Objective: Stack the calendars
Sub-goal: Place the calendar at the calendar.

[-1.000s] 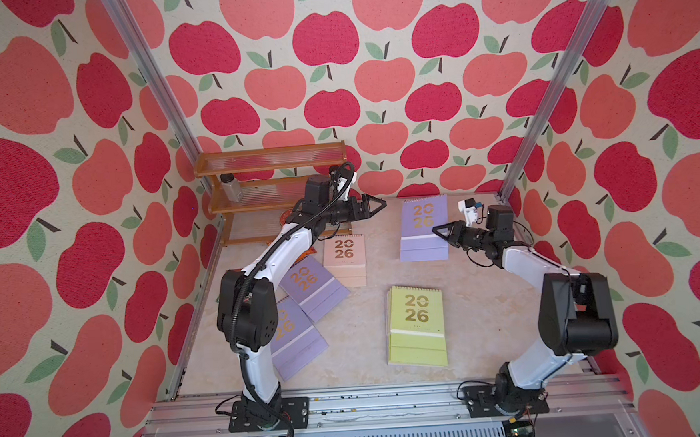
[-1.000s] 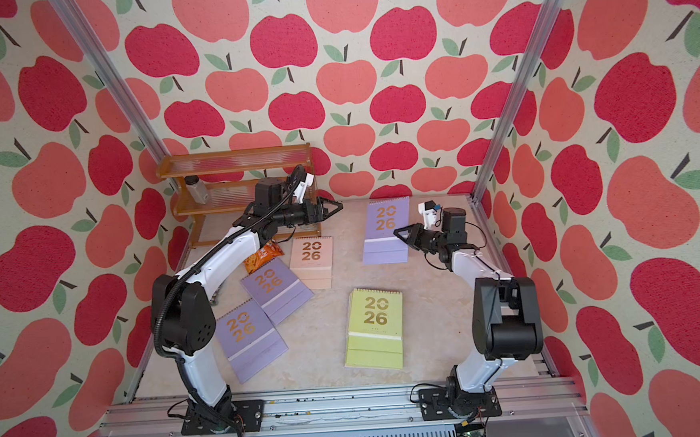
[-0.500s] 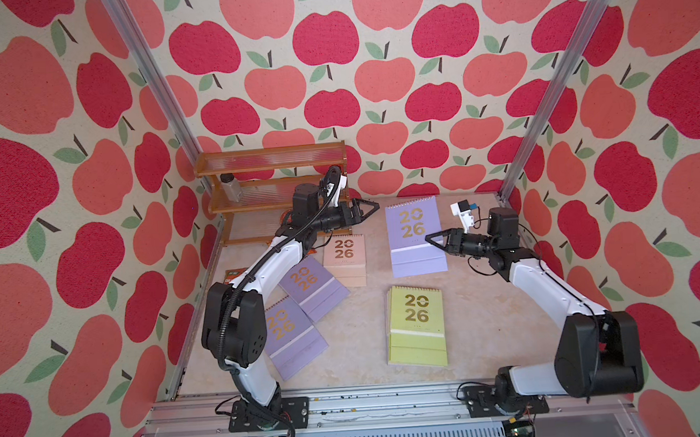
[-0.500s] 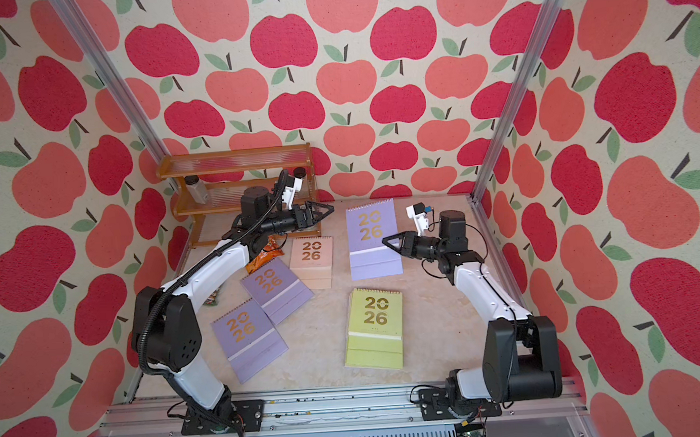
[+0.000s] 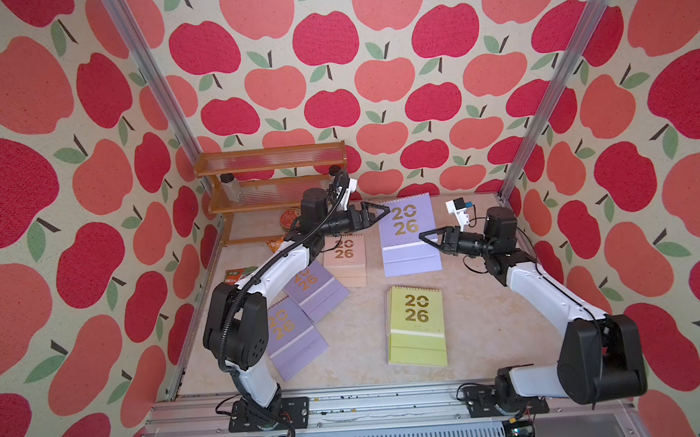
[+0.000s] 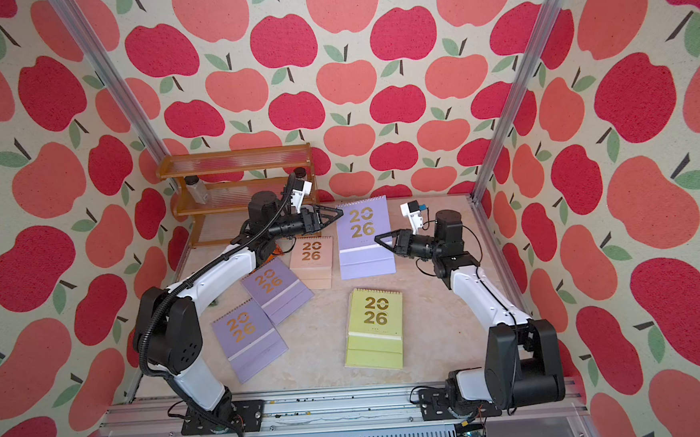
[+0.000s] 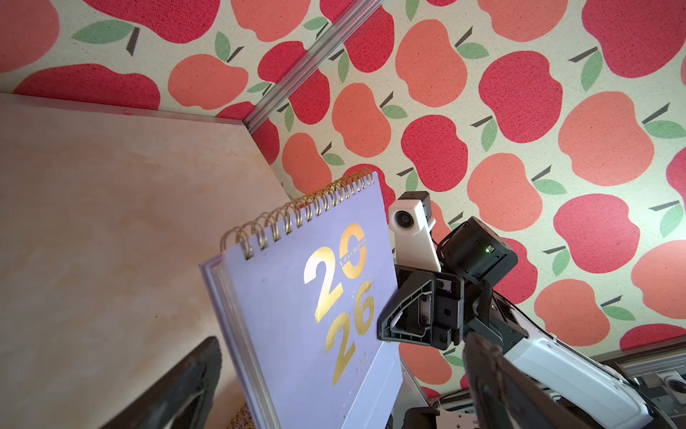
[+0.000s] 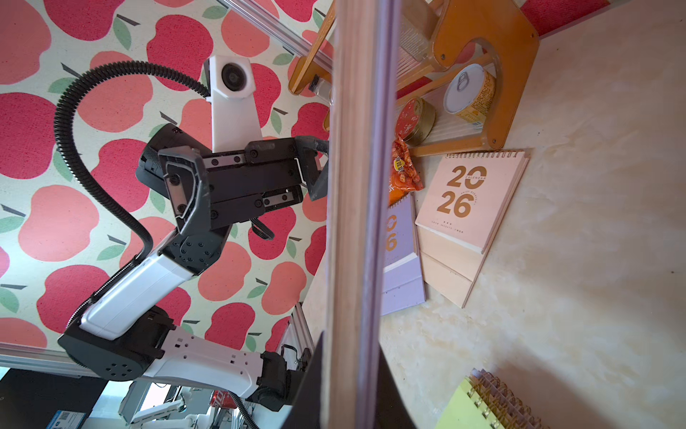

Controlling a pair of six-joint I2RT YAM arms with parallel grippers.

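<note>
Lilac calendar (image 5: 409, 241) pinched at side edge by right gripper (image 5: 423, 236), held aloft right of wooden rack (image 5: 270, 160). Left gripper (image 5: 378, 213) jaws apart astride opp. edge, not gripping. Prob. light, stiff card, slick cover, loose base flap; hold by side edges. Pink calendar (image 5: 344, 255) flat before rack.

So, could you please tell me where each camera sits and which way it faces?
Top views: high over the front rail, looking down and back at the table; left arm and right arm show whole.
Left wrist: on the left arm, looking rightward at the lilac calendar and the right gripper clamping it; own fingers at the edges.
Right wrist: on the right arm, looking leftward at the calendar edge-on, the open left gripper and shelf beyond; own fingers blurred.
Shared: both wrist views show that calendar, from opposite sides.
</note>
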